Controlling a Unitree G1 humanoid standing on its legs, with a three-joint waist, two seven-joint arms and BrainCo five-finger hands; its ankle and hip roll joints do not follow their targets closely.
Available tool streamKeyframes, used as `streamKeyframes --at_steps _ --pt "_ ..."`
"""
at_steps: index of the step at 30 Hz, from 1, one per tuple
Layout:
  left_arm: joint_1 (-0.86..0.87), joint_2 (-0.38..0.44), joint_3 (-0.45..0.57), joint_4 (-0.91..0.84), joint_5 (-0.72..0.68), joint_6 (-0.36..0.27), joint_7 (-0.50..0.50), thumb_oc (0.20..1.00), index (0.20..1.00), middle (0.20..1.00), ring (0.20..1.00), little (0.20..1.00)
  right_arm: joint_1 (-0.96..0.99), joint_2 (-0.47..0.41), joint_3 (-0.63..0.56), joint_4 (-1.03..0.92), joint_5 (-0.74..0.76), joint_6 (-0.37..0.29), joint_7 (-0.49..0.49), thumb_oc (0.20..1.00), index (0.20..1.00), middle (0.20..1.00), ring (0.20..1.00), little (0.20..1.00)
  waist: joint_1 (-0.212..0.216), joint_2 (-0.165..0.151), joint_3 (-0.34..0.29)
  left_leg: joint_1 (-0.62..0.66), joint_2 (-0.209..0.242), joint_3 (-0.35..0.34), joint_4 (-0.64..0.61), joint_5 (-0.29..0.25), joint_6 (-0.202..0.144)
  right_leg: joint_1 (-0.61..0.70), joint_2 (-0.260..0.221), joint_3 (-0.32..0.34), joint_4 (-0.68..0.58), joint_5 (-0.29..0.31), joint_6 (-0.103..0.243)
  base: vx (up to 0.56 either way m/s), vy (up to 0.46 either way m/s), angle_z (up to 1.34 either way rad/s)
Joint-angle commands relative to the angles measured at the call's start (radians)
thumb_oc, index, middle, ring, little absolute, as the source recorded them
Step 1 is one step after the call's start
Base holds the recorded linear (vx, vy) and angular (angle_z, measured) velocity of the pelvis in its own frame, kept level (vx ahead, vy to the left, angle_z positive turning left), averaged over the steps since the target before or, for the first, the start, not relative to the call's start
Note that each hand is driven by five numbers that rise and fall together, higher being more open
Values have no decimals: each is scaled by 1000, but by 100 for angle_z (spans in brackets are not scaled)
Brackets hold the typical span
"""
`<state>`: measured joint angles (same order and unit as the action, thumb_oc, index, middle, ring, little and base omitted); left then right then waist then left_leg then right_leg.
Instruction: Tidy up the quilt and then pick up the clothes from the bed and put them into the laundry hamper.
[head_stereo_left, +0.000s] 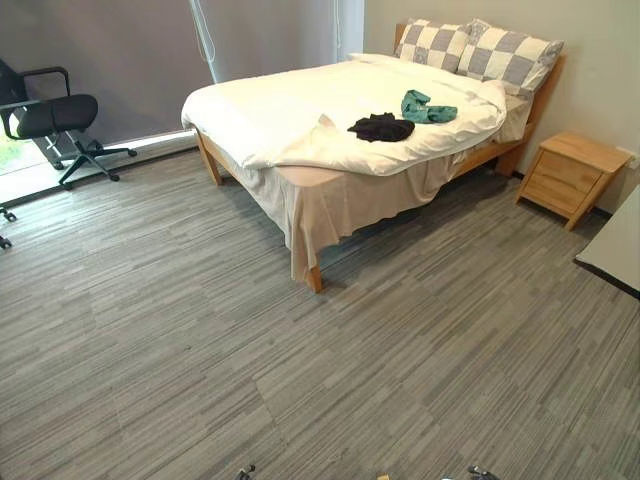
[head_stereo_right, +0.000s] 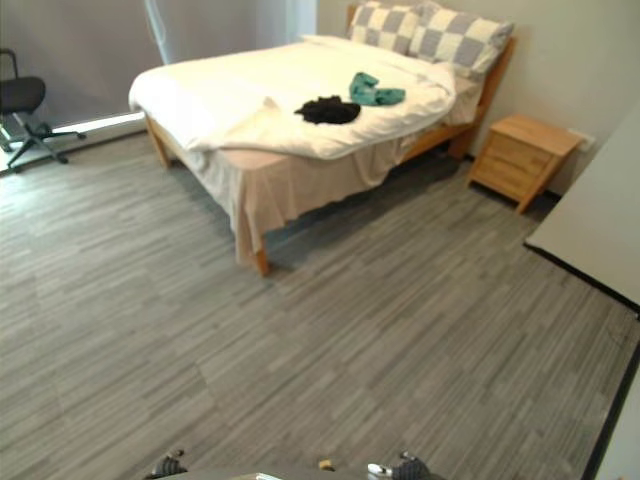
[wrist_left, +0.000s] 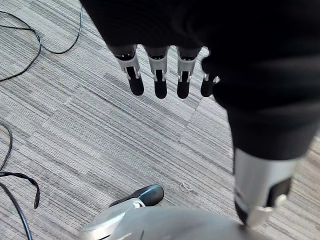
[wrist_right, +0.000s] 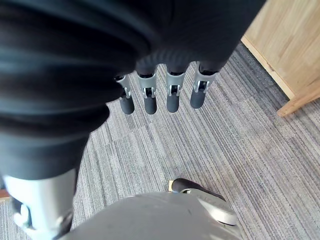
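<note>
- The white quilt (head_stereo_left: 330, 110) lies spread over the bed (head_stereo_left: 310, 205), rumpled along the near side, with one corner folded back so the beige sheet (head_stereo_left: 330, 200) shows beneath it.
- Two pieces of clothing rest on top of the quilt, near each other towards the pillows (head_stereo_left: 480, 50): a black garment (head_stereo_left: 380, 127) and a green garment (head_stereo_left: 428, 107).
- The left hand (wrist_left: 160, 75) hangs over bare floor (head_stereo_left: 300, 370) with fingers straight and slack, holding nothing.
- The right hand (wrist_right: 160, 95) hangs likewise, fingers relaxed and empty, beside a wooden panel (wrist_right: 285, 45).
- The quilt looks soft, bulky and light; it would probably drag and bunch, so the folded-back corner and the loose near edge seem the best places to take hold.
- The clothes look limp and light; a pinch at the middle of each heap should lift them.
- Wide open floor lies between the robot and the bed.
- A nightstand (head_stereo_left: 570, 175) stands just beside the bed's head end, and an office chair (head_stereo_left: 55, 115) is well apart on the left.
- No hamper can be made out.
</note>
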<state>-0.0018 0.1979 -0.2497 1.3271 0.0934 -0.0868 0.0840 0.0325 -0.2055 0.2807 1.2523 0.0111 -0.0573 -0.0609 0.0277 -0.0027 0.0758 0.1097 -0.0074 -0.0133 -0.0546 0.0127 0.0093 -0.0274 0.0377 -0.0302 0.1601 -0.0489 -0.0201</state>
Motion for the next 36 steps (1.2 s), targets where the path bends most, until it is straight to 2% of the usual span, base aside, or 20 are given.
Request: streamKeyframes --at_steps 1,11,14,16,18,19,21,23,24,25,27,28,29,30,31,32,33,34,35,36 --pt "-68 -6 -13 16 59 -15 5 1000 1000 1000 1000 1000 -38 18 34 14 12 -1 5 1000 1000 1000 1000 1000 -17 -30 53 42 -21 37 -33 -60 -20 143 -61 57 -236 42 111 0 0 0" --pt "-117 -2 -47 -55 10 -38 -8 1000 1000 1000 1000 1000 -98 -1 58 -4 -8 5 6 1000 1000 1000 1000 1000 -6 -24 102 2 -31 54 -33 -66 4 68 -59 96 -187 35 122 52 61 -14" --pt "-130 11 -41 -53 -3 -32 -18 1000 1000 1000 1000 1000 -107 -5 47 -6 -9 7 11 1000 1000 1000 1000 1000 -1 -22 120 6 -24 54 -33 -80 20 -19 -41 74 14 -6 142 74 93 -6" --pt "-136 12 -35 -49 -9 -24 -19 1000 1000 1000 1000 1000 -119 -13 26 -5 0 11 15 1000 1000 1000 1000 1000 -7 -11 152 40 -15 57 -21 -106 32 -112 -53 43 226 40 205 149 119 -5" --pt "-143 18 -32 -48 -9 -16 -15 1000 1000 1000 1000 1000 -121 -7 9 -10 21 12 16 1000 1000 1000 1000 1000 -25 5 168 84 8 44 -19 -124 29 -204 -44 27 383 63 214 301 67 -13" --pt "-147 20 -31 -48 -8 -17 -13 1000 1000 1000 1000 1000 -118 -5 4 -13 34 10 15 1000 1000 1000 1000 1000 -36 6 171 109 9 34 -22 -133 25 -232 -34 23 391 49 206 414 19 12" --pt "-151 23 -31 -43 -3 -17 -13 1000 1000 1000 1000 1000 -113 -4 0 -9 47 7 11 1000 1000 1000 1000 1000 -50 4 173 135 8 19 -30 -147 17 -241 -23 17 327 32 191 428 -29 44" --pt "-166 29 -43 -19 16 -26 -9 1000 1000 1000 1000 1000 -104 -10 -1 -9 54 0 2 1000 1000 1000 1000 1000 -91 -17 178 178 -9 -32 -33 -197 -18 -268 -48 61 -35 74 186 561 -97 45" --pt "-166 28 -43 -19 16 -27 -9 1000 1000 1000 1000 1000 -104 -11 0 -9 54 0 2 1000 1000 1000 1000 1000 -95 -10 183 185 -1 -36 -33 -201 -19 -252 -44 53 -51 79 185 665 -193 94" --pt "-171 28 -51 5 52 -31 -17 1000 1000 1000 1000 1000 -91 -10 -4 -5 41 4 13 1000 1000 1000 1000 1000 -128 -8 179 223 17 -58 -33 -242 -47 -301 -76 88 -173 133 204 663 -192 84" --pt "-163 26 -55 17 68 -31 -20 1000 1000 1000 1000 1000 -79 -11 -3 -3 32 7 17 1000 1000 1000 1000 1000 -138 -3 176 250 34 -56 -33 -260 -56 -313 -69 103 -162 144 208 635 -193 67" --pt "-150 27 -56 28 95 -21 -24 1000 1000 1000 1000 1000 -62 -19 2 1 13 12 29 1000 1000 1000 1000 1000 -144 -2 160 279 59 -61 16 -222 -69 -304 -48 119 -118 166 181 428 -145 61" --pt "-150 26 -56 28 95 -21 -23 1000 1000 1000 1000 1000 -61 -19 2 1 13 12 29 1000 1000 1000 1000 1000 -145 -1 160 279 60 -61 17 -224 -69 -303 -47 118 -118 166 181 656 -247 25" --pt "-140 22 -49 28 85 -17 -20 1000 1000 1000 1000 1000 -61 -26 6 10 4 12 30 1000 1000 1000 1000 1000 -148 8 153 258 79 -56 125 -158 -86 -270 -21 120 -108 174 157 571 -331 31" --pt "-136 29 -37 15 68 -3 -15 1000 1000 1000 1000 1000 -58 -35 4 17 1 18 20 1000 1000 1000 1000 1000 -130 -2 159 101 86 -35 433 5 -109 -184 -16 97 -137 165 113 727 -434 23" --pt "-138 35 -38 6 67 -1 -7 1000 1000 1000 1000 1000 -63 -42 0 7 8 18 15 1000 1000 1000 1000 1000 -116 -22 170 29 63 -38 559 55 -95 -145 -25 99 -153 157 94 488 -330 51" --pt "-138 35 -38 5 67 0 -7 1000 1000 1000 1000 1000 -63 -42 0 7 8 18 15 1000 1000 1000 1000 1000 -119 -18 169 21 66 -42 571 49 -95 -146 -23 95 -154 157 94 297 -202 33" --pt "-147 38 -40 -8 56 0 7 1000 1000 1000 1000 1000 -82 -56 0 -12 27 15 5 1000 1000 1000 1000 1000 -101 -42 190 -70 42 -36 699 44 -79 -101 -36 103 -172 146 77 456 -195 -14" --pt "-161 33 -42 -18 46 0 22 1000 1000 1000 1000 1000 -107 -65 -3 -15 32 17 -7 1000 1000 1000 1000 1000 -78 -68 196 -153 40 31 699 9 -55 -46 -62 102 -192 118 67 463 -192 -41" --pt "-162 32 -42 -18 46 0 22 1000 1000 1000 1000 1000 -108 -65 -4 -15 32 16 -7 1000 1000 1000 1000 1000 -75 -63 202 -149 46 33 706 2 -55 -40 -57 103 -193 118 67 675 -100 -49"
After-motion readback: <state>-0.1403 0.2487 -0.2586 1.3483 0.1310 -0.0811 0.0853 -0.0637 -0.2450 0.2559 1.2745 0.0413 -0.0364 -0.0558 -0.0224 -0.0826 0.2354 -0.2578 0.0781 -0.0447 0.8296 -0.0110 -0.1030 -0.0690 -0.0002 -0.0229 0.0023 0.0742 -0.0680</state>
